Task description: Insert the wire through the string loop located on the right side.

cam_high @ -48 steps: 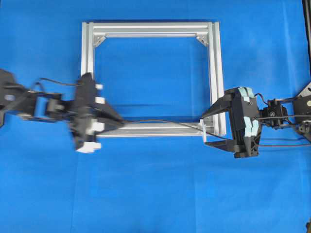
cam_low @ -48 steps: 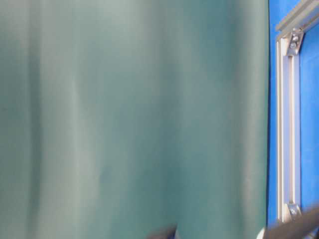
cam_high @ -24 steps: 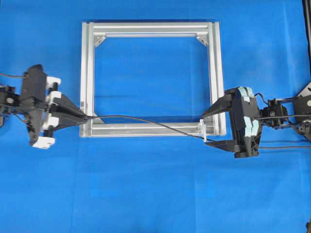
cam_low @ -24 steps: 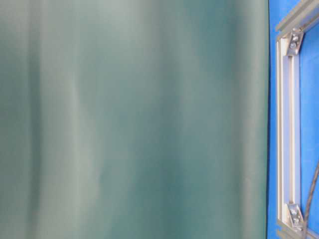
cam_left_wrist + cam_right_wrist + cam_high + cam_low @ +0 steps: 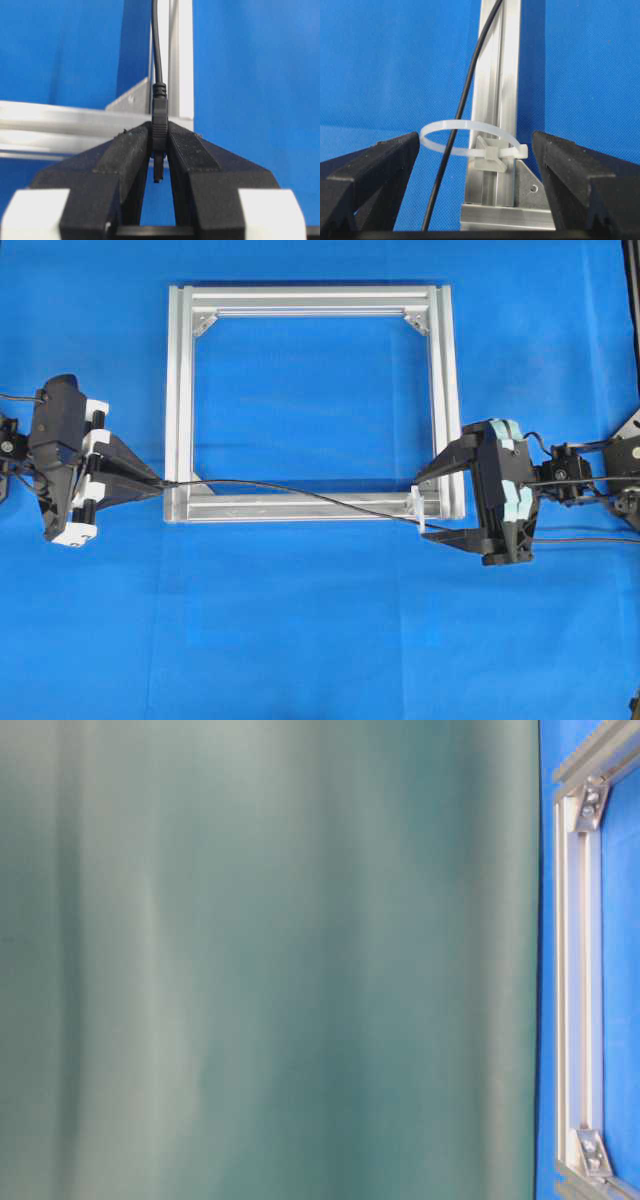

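A square aluminium frame [image 5: 310,405] lies on a blue counter [image 5: 320,640]. The left hand [image 5: 159,150], just outside the frame's lower-left corner, is clamped on the plug end of the wire [image 5: 300,491]. The wire runs along the frame's bottom rail and already passes through the string loop [image 5: 465,135] at the lower-right corner. The right hand [image 5: 475,165] is spread wide around the loop, holding it between the fingertips. Threading looks done; next likely calls for drawing the slack and letting go.

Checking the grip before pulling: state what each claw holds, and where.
The left claw pinches the wire at its plug. The right claw is open, holding the string loop between its fingertips.
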{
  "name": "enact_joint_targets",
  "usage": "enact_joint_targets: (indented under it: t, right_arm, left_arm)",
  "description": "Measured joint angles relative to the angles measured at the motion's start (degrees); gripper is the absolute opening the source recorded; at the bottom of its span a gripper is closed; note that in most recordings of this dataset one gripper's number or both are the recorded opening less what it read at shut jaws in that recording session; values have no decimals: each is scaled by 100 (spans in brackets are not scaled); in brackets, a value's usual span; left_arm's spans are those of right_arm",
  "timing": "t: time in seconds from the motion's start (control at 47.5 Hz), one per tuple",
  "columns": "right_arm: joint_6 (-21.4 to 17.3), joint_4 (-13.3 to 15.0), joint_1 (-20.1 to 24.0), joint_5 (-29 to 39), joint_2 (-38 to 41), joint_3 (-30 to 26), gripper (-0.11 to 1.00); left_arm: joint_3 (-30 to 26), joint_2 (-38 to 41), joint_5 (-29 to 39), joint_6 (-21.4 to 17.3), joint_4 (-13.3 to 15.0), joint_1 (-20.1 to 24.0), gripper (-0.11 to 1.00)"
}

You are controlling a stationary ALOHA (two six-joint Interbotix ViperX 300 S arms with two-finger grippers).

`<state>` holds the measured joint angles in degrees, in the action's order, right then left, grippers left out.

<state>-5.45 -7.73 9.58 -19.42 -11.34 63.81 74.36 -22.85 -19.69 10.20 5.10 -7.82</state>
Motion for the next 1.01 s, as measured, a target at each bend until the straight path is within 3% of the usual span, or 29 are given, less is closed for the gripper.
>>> enact_joint_targets:
  t: [0.315, 0.4, 0.526, 0.61, 0.757, 1.009]
  right_arm:
    - [0, 0, 0, -9, 0, 0, 84]
    - [0, 0, 0, 0, 0, 0, 84]
    - [0, 0, 0, 0, 0, 9, 84]
    - [0, 0, 0, 0, 0, 9, 84]
    - [0, 0, 0, 0, 0, 9, 84]
    - [0, 0, 0, 62, -70, 0, 84]
  left_arm:
    - [0, 0, 62, 0, 9, -9, 11]
    - [0, 0, 62, 9, 9, -9, 32]
    - [0, 0, 88, 9, 9, -9, 72]
    - [0, 9, 88, -35, 9, -9, 87]
    - [0, 0, 88, -35, 9, 0, 79]
    - [0, -70, 97, -44, 0, -9, 80]
